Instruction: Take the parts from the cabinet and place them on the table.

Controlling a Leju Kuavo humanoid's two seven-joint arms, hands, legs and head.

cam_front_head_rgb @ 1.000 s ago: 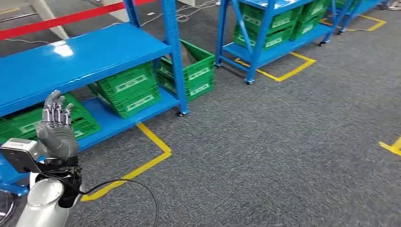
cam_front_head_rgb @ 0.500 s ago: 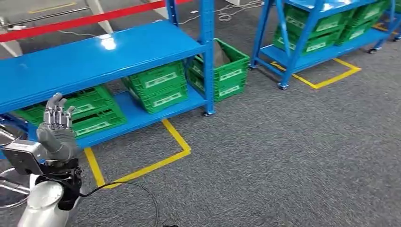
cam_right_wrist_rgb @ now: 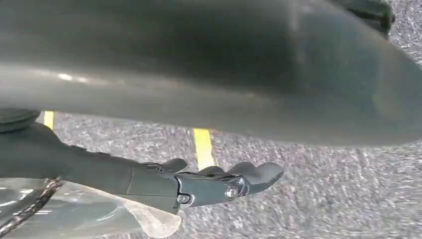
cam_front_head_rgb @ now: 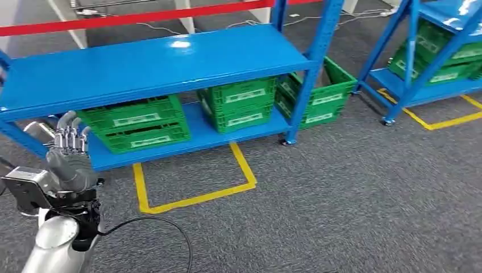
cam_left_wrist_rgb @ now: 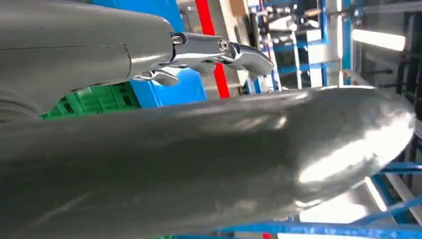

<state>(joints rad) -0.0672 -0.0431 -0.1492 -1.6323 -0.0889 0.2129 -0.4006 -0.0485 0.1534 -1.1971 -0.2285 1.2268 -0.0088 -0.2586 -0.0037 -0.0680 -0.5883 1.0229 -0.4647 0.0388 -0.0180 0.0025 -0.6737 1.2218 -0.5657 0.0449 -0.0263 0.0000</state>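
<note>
While the left hand [cam_front_head_rgb: 69, 156] is raised with its fingers [cam_front_head_rgb: 70, 136] apart and nothing in them, line up squarely with the blue cabinet [cam_front_head_rgb: 153, 62] and its green crates [cam_front_head_rgb: 136, 125]. The parts themselves cannot be made out. The right hand [cam_right_wrist_rgb: 219, 181] hangs over the floor; whether the bag-like clear plastic [cam_right_wrist_rgb: 149, 219] beside it is held, I cannot tell.

No wording can be made out. Each green plastic slatted crate [cam_front_head_rgb: 136, 124] on the lower board of the blue metal shelving rack [cam_front_head_rgb: 153, 62] carries a white rectangular label [cam_front_head_rgb: 135, 120] on its long side (the print is too small and blurred to read). The neighbouring green plastic crates [cam_front_head_rgb: 237, 103] and the green crate on the floor beside the rack's post [cam_front_head_rgb: 324, 96] bear the same white strips, equally illegible.
</note>
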